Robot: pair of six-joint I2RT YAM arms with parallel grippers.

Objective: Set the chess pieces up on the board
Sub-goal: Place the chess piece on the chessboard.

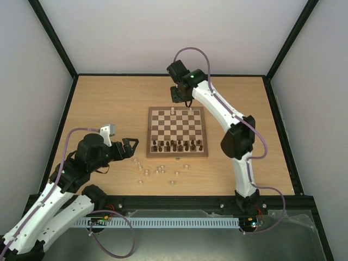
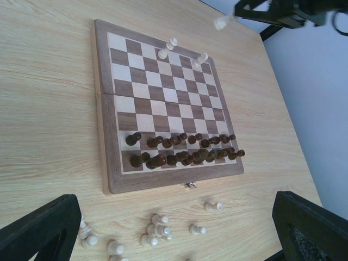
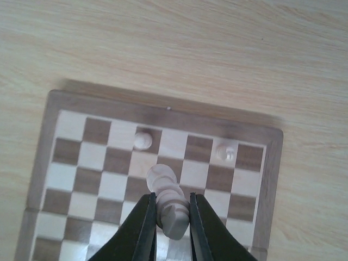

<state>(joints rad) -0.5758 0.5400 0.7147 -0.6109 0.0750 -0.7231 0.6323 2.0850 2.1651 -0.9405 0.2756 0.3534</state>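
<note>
The board lies mid-table, its clasp on the near edge. Two pale chess pieces stand on its far row. My right gripper hovers over the board's far part, shut on another pale piece that hangs base-down between the fingers; the top view has this gripper at the far edge. Several loose pale pieces lie on the table in front of the board. My left gripper is open above them with nothing between its fingers.
Dark brown pieces fill the two near rows of the board. The right arm reaches along the board's right side. Walls and a black frame enclose the wooden table.
</note>
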